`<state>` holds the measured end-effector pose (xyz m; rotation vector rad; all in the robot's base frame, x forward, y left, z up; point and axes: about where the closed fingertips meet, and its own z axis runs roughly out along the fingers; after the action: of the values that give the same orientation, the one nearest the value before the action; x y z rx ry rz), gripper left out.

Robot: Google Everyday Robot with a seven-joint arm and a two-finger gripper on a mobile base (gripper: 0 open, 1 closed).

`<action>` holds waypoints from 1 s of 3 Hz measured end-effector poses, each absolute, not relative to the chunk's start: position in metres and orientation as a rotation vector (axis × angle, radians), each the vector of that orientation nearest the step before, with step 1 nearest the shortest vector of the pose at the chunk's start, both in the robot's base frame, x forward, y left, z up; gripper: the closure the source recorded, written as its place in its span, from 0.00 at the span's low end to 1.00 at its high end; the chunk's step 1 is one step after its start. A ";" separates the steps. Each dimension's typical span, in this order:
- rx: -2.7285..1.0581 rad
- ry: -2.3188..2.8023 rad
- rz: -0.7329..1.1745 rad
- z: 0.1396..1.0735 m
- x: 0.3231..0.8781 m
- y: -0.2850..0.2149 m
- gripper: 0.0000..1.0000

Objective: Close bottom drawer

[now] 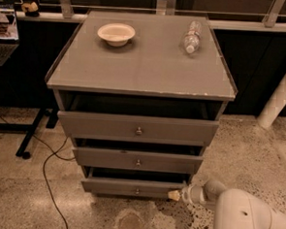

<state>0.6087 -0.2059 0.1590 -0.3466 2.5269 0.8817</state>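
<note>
- We judge the step in hand to be the push itself: the gripper point(174, 195) is at the right end of the bottom drawer point(114, 185), touching its front panel or very nearly so.
- The bottom drawer sits lowest in the cabinet point(141, 67), just above the floor. It stands pulled out, with a dark gap showing above its front.
- The middle drawer point(111, 158) and top drawer point(108, 126) also stand out from the frame. They are not ours to shut.
- We cannot tell whether the gripper is apart or together; only its pale tip shows, and it holds nothing that we can see.
- The arm point(243, 222) comes in low from the lower right, its white bulk near the floor. The wrist slants downward and points left toward the panel.
- The next move, as we read it, is a straight push into the cabinet, away from the camera.
- The contact is well right of the knob point(137, 191), so an off-centre push could skew the drawer on its runners. Sliding the tip toward the middle might give a squarer push.
- The bowl point(116, 33) and bottle point(191, 37) lie on the cabinet top, well clear of the work.
</note>
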 end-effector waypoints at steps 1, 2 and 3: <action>-0.347 2.527 0.882 0.159 0.607 -0.206 1.00; -0.356 2.499 0.875 0.169 0.634 -0.205 1.00; -0.356 2.499 0.876 0.169 0.632 -0.205 1.00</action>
<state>0.6316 -0.2048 0.1686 -0.3561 2.4989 0.8755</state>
